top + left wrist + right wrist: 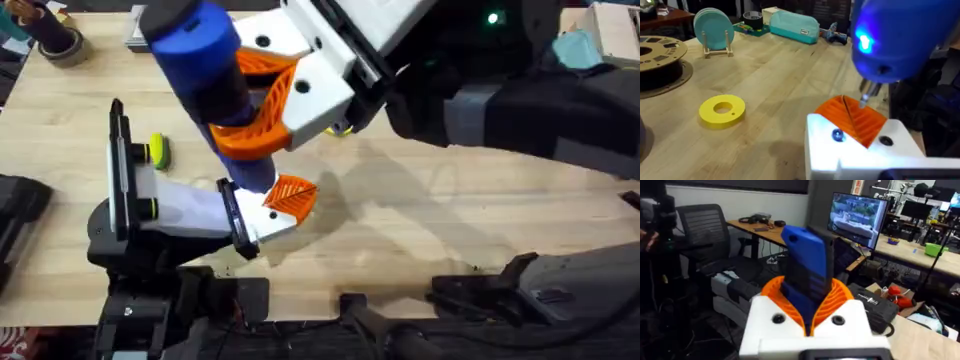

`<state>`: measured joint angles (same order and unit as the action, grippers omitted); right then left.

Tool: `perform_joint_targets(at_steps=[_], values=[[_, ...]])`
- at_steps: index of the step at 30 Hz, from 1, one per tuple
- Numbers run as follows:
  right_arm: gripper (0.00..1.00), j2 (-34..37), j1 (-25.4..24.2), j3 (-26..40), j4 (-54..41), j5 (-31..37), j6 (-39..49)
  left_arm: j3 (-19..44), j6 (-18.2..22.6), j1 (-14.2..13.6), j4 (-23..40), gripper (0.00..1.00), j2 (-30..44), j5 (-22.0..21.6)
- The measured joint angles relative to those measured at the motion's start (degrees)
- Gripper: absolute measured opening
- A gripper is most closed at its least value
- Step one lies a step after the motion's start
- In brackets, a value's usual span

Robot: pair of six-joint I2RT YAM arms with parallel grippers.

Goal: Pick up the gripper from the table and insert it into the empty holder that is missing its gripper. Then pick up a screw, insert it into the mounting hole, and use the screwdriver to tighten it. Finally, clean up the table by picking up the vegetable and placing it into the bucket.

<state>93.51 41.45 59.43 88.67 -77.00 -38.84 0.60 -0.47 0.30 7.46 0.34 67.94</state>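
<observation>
Over the table (450,220), your right gripper (262,100) squeezes the screwdriver (205,70), but you cannot tell about the left gripper (270,215).

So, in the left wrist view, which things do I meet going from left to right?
Brown filament spool → pale teal plates in a wooden rack → flat yellow plastic ring → teal zipped pouch → ribbed orange plastic gripper on its white holder → bright blue cylindrical screwdriver.
</observation>
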Motion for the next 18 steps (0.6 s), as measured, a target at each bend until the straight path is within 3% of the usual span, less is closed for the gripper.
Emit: perform_joint_targets(at_steps=[18], values=[[0.025,-0.01,0.0,-2.33,-0.83,2.49,2.94,0.0,0.0,0.0,0.0,0.003,0.0,0.0]])
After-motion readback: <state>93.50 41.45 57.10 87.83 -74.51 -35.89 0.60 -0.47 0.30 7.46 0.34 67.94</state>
